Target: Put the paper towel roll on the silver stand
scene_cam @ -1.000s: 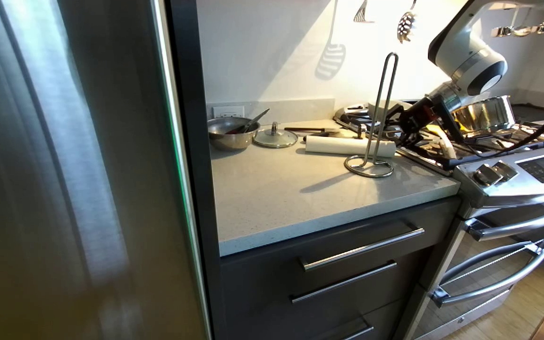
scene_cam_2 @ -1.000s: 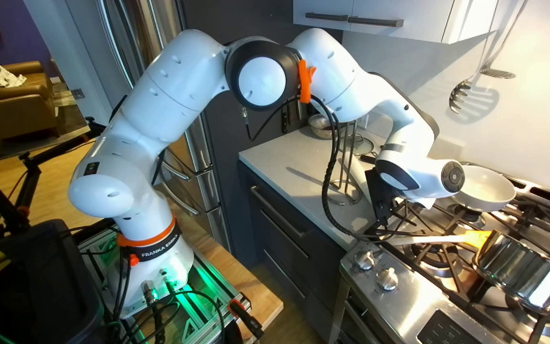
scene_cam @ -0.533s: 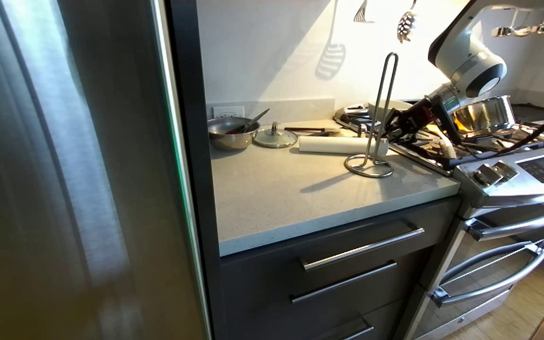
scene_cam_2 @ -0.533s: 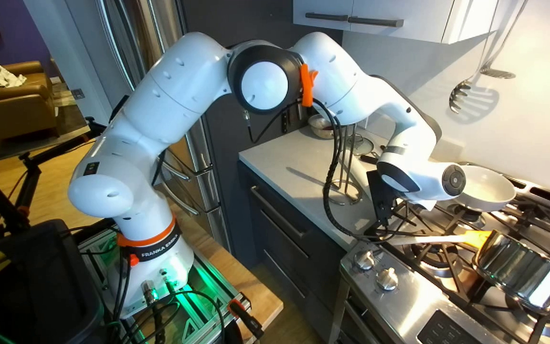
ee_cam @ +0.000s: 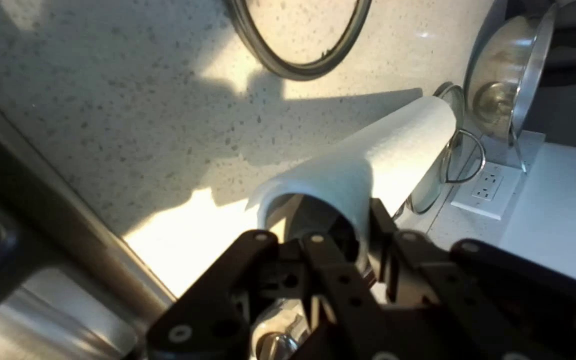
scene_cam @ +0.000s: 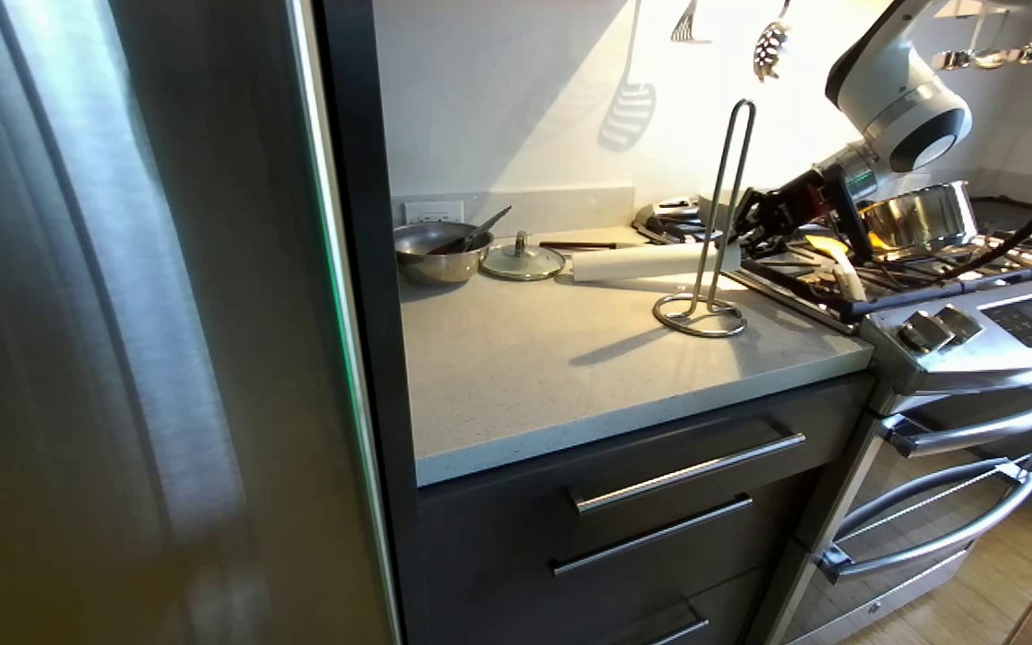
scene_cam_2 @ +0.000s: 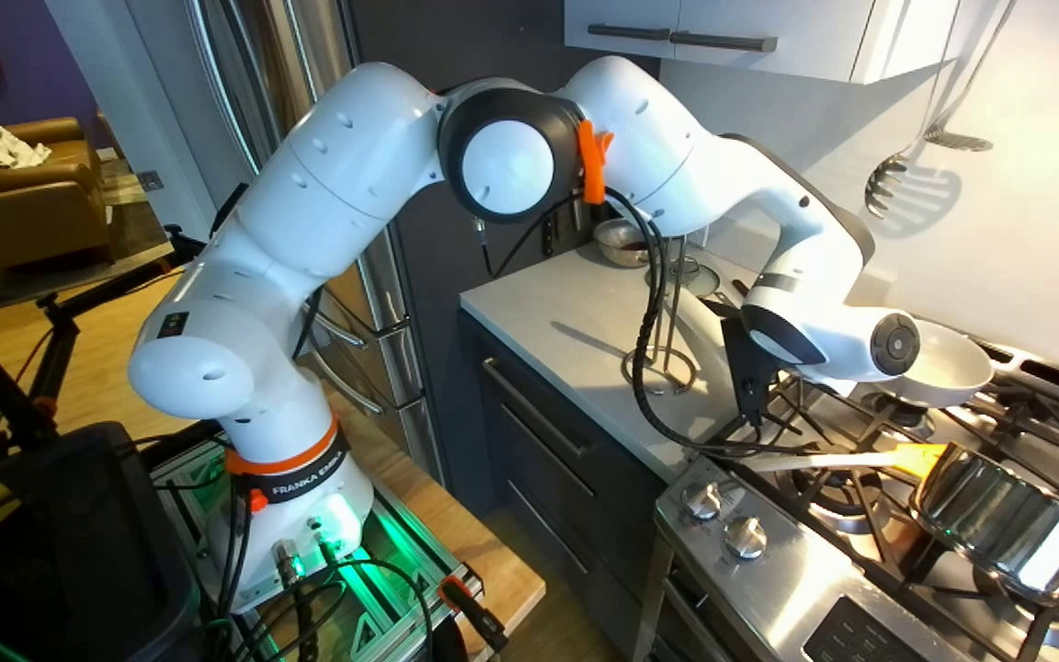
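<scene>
The paper towel roll (scene_cam: 628, 263), a slim white cylinder, lies tilted over the counter in an exterior view. Its stove-side end is lifted and its far end is low beside the glass lid. My gripper (ee_cam: 363, 230) is shut on the rim of the raised end, with one finger inside the hollow core and the other along the outside. In an exterior view the gripper (scene_cam: 738, 235) meets that end from the stove side. The silver stand (scene_cam: 714, 210) rises upright in front of the roll, with nothing on it. Its base ring (ee_cam: 303, 72) shows in the wrist view.
A metal bowl (scene_cam: 440, 266) and a glass lid (scene_cam: 523, 262) stand by the wall. On the stove are a white pan (scene_cam_2: 943, 368), a shiny pot (scene_cam_2: 1012, 524) and a wooden spoon (scene_cam_2: 837, 461). A black cable (scene_cam_2: 644, 368) hangs from the arm near the stand.
The gripper has closed on the roll's end. The roll shifted a little towards the bowl, then its stove-side end rose off the counter as the arm moved up and towards the stove.
</scene>
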`<state>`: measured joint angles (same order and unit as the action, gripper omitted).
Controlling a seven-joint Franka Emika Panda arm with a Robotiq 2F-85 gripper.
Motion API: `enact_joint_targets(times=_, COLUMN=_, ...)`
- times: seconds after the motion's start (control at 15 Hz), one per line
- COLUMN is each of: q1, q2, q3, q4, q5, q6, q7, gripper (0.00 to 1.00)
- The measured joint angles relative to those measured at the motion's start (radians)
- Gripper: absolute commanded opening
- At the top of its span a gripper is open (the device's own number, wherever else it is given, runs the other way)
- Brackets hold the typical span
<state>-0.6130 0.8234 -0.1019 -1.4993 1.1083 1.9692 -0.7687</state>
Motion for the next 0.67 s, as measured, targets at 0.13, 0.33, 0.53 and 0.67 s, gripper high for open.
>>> enact_joint_targets(times=0.13, q1=-0.006, q2=-0.007, q3=-0.001, q4=0.013, q5=0.004, q6=-0.012, q7=-0.004, gripper=0.02)
enact_joint_targets(times=0.33, q1=-0.004, q2=-0.048, q3=-0.014, q4=0.015, q5=-0.005, q6=-0.018, q7=-0.018, gripper=0.02)
enact_joint_targets(times=0.53, q1=0.004, q2=-0.12, q3=-0.041, q4=0.005, q5=-0.051, q6=-0.018, q7=-0.021, gripper=0.02)
enact_joint_targets(times=0.67, q1=0.016, q2=-0.175, q3=-0.06, q4=-0.004, q5=-0.111, q6=-0.018, q7=-0.021, gripper=0.02)
